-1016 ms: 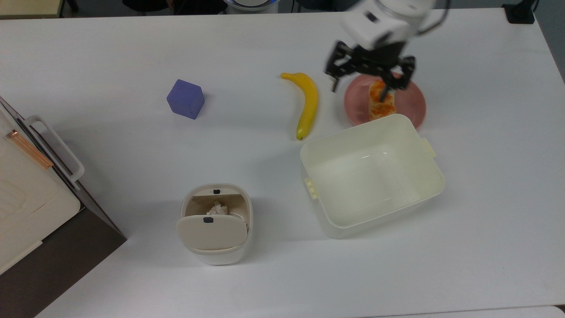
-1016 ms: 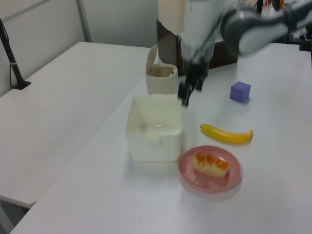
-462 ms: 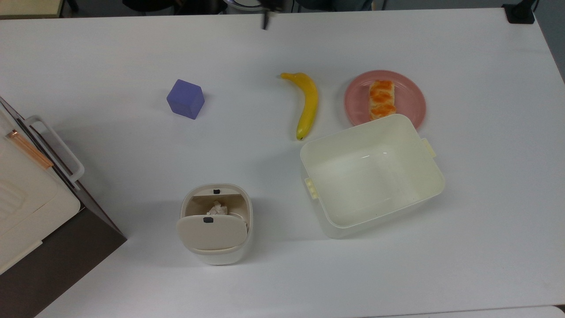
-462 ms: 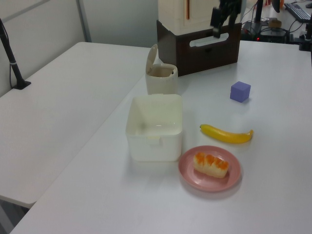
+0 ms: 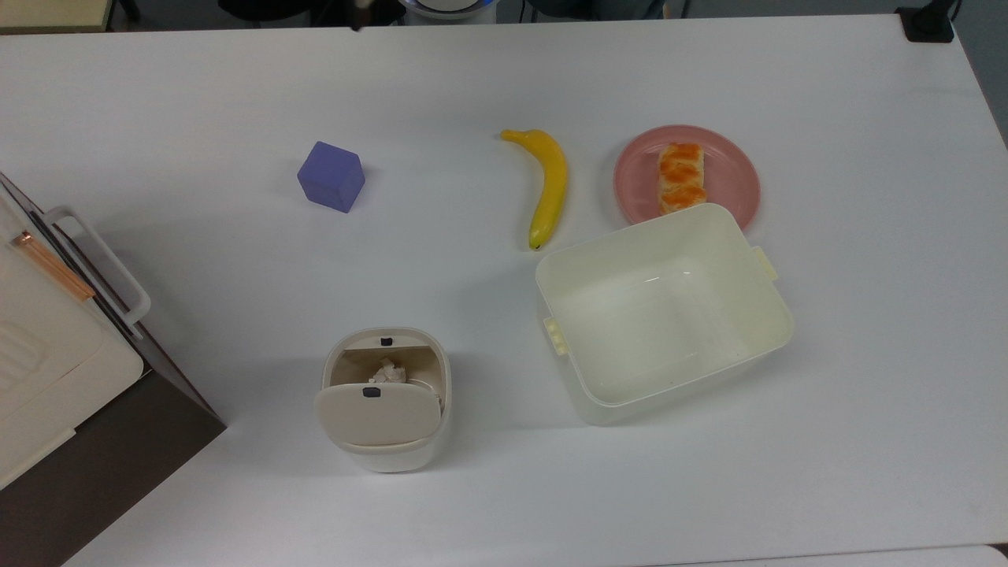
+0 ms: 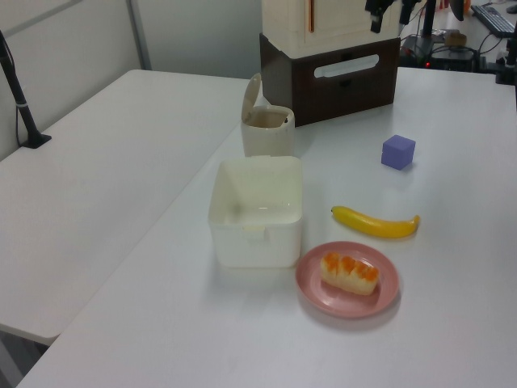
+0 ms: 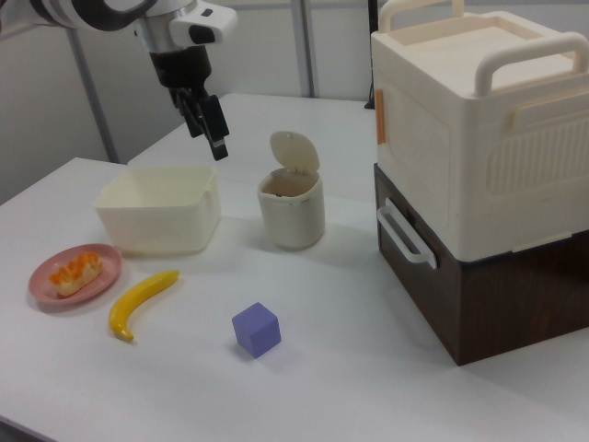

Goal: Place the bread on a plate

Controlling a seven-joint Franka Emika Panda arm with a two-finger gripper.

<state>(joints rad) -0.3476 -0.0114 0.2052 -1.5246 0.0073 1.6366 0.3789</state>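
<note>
White surface (image 5: pixel 472 79): the bread (image 5: pixel 680 178) is seen resting on the plate (image 5: pixel 732 181); the gripper (image 7: pixel 210 122), raised well away, holds nothing, fingers wide apart; nothing seems left

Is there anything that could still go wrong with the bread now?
Not much. The bread lies on the plate, and the gripper hangs high, off it. But the plate sits right against the tub, so a bump to the tub might push it. The banana lies close too.
</note>
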